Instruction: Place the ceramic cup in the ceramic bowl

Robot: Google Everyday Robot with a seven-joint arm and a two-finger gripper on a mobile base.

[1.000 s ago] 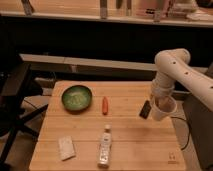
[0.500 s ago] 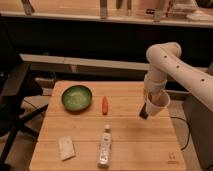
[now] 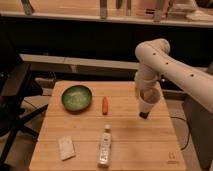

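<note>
- Camera view: a wooden desk (image 3: 125, 145) carries several items, with a white robot arm (image 3: 175, 67) reaching in from the right.
- Gripper (image 3: 146, 102): positioned above the right half of the desk, pinching the cup (image 3: 148, 101), which is held off the surface and tilted.
- Cup: white outside, tan inside; a dark object on the desk shows just below it.
- Bowl (image 3: 76, 97): green inside with a darker rim, resting on the left rear part of the desk, well apart from the cup.
- Carrot (image 3: 104, 105): small orange piece lying just right of the bowl, between bowl and gripper.
- Bottle (image 3: 104, 146): clear with a white label, lying flat near the front edge, in front of the carrot.
- Sponge (image 3: 66, 148): pale rectangular pad at the front left, left of the bottle.
</note>
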